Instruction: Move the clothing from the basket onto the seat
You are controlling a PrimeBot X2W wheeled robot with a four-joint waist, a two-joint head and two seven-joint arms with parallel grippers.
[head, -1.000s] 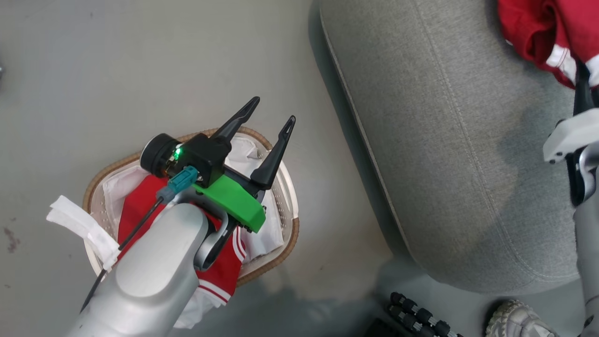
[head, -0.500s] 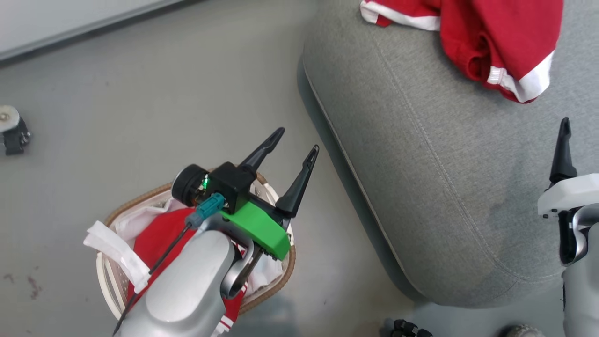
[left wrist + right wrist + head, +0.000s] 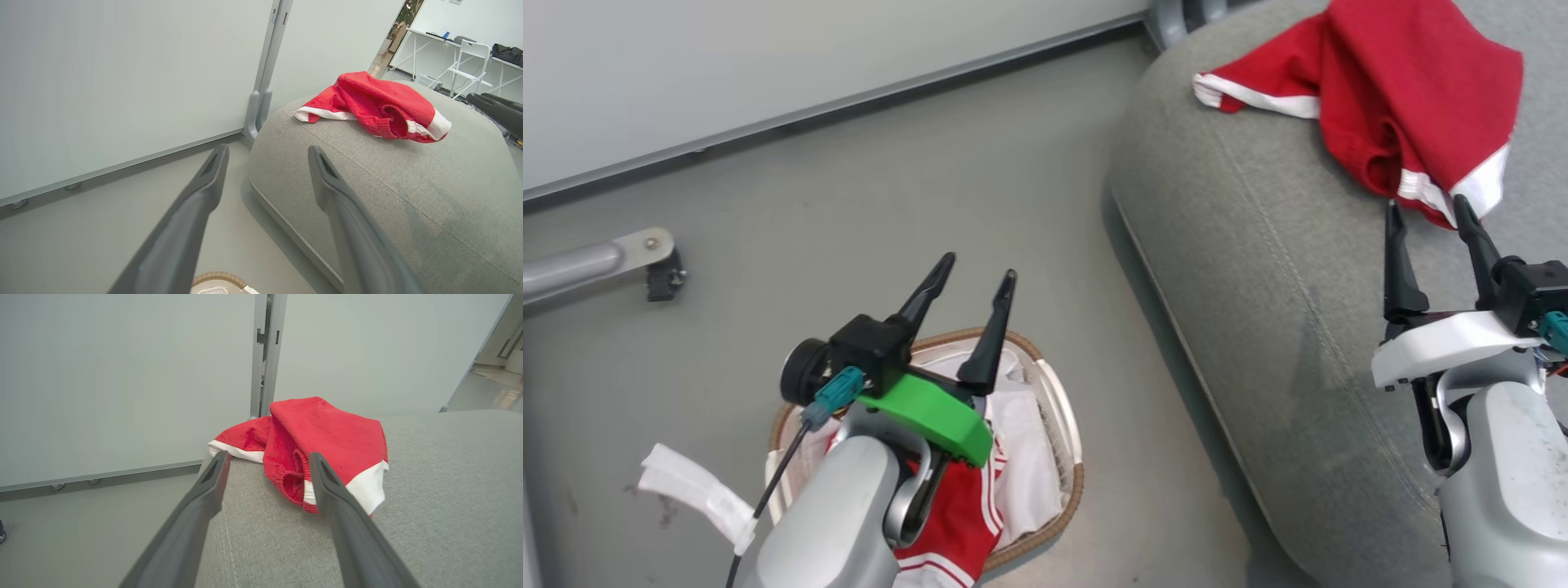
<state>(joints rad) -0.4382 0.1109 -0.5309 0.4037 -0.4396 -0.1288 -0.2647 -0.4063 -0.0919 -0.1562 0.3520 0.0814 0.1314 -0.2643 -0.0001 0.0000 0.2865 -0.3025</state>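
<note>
One red garment [image 3: 1413,90] with white trim lies crumpled on the grey seat [image 3: 1258,269], near its far edge. My right gripper [image 3: 1425,204] is open just short of that garment's white hem, holding nothing. The right wrist view shows the garment [image 3: 327,445] past the right gripper [image 3: 269,456]. My left gripper [image 3: 978,268] hangs open and empty above the basket [image 3: 1074,482]. A second red garment [image 3: 960,523] with white stripes lies in the basket on the white liner [image 3: 1029,457], partly hidden by my left arm. In the left wrist view, the left gripper [image 3: 267,150] points toward the seat [image 3: 408,196].
The basket stands on the grey floor [image 3: 849,204], left of the seat. A white wall panel [image 3: 768,57] with a metal post [image 3: 261,81] runs behind. A metal leg with a caster [image 3: 605,261] lies at the left. A white strip [image 3: 690,494] sticks out beside my left arm.
The head camera has tilted up, bringing the wall into view. The right gripper has drawn back from the red garment, which now lies free on the seat. The left gripper stays open above the basket.
</note>
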